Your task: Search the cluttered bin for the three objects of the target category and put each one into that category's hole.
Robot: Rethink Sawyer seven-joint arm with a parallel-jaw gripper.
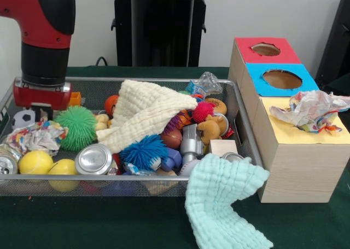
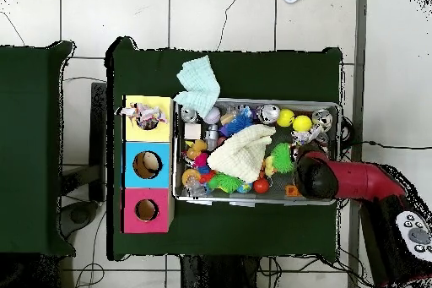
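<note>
The wire-mesh bin (image 1: 131, 190) is full of clutter; it also shows in the overhead view (image 2: 253, 202). One crumpled multicoloured wrapper (image 1: 34, 137) lies at the bin's left end. My gripper (image 1: 39, 115) hangs just above and behind it, plainly visible in the front view. In the overhead view the arm (image 2: 325, 176) covers the gripper. A second wrapper (image 1: 309, 109) rests on the yellow-topped box, over its hole, and shows in the overhead view (image 2: 150, 116). A third crinkly, clearer wrapper (image 1: 203, 86) sits at the bin's far rim.
A row of three wooden boxes (image 1: 298, 167) stands to the right, with yellow, blue (image 1: 281, 79) and red (image 1: 266, 49) tops. A cream cloth (image 1: 145, 115) lies across the bin. A mint cloth (image 1: 224, 205) hangs over its front rim. Spiky balls, cans and yellow balls fill the rest.
</note>
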